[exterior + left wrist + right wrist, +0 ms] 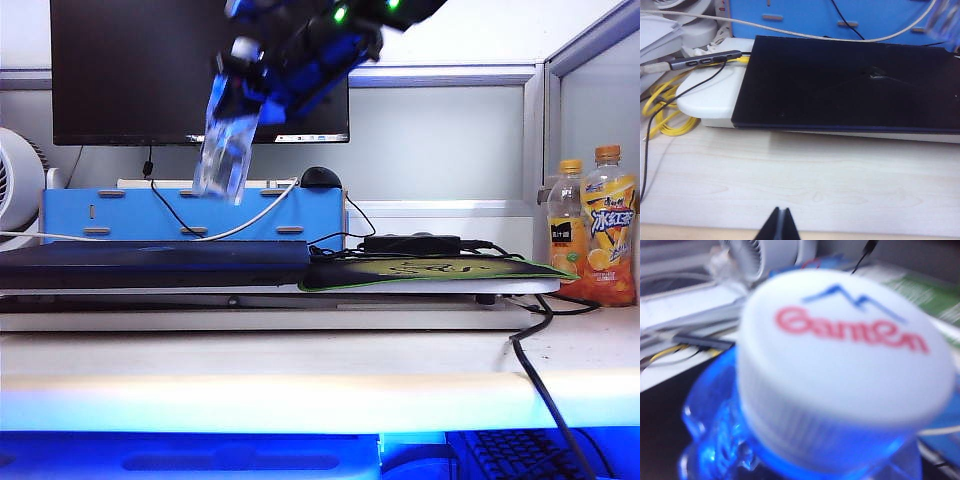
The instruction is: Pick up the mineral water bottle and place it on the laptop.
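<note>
Overhead, right pincer (250, 75) gripping mineral water bottle (222, 150) above laptop (150, 265), left pincer (779, 226) closed, wrist cam only.

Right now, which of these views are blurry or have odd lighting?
Exterior view: the right hand and bottle are motion-smeared high over the laptop, and a blue glow washes the foreground. Right wrist view: the cap fills the frame, soft and out of focus. Left wrist view: sharp and evenly lit; left hand shut over the desk.
</note>
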Robot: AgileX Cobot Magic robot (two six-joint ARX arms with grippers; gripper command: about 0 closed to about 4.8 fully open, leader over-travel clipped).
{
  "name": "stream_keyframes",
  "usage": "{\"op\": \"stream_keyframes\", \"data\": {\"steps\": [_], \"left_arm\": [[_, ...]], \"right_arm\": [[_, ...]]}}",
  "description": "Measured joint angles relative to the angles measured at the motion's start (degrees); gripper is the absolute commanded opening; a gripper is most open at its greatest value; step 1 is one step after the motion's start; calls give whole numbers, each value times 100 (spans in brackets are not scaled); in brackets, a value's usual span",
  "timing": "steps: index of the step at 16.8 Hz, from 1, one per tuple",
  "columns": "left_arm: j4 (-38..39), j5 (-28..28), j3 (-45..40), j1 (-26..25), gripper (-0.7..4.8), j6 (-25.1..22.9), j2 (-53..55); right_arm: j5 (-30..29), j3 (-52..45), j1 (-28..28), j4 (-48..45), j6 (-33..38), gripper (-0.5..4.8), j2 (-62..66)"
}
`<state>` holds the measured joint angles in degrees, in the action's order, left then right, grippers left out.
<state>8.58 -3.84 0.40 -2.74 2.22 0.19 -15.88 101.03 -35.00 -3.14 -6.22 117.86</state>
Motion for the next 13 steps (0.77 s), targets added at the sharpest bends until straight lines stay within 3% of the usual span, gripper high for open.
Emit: {"op": "stream_keyframes", "data": {"steps": [11,12,13], "left_arm": [[-2,0,0,0,-2,0,-2],[0,0,0,0,-2,0,0],[0,0,0,0,-2,0,-2]], "right_arm": [[11,13,-101,385,-15,23,361],[11,15,-103,387,-22,40,361],[11,15,-103,389,-24,205,361]]}}
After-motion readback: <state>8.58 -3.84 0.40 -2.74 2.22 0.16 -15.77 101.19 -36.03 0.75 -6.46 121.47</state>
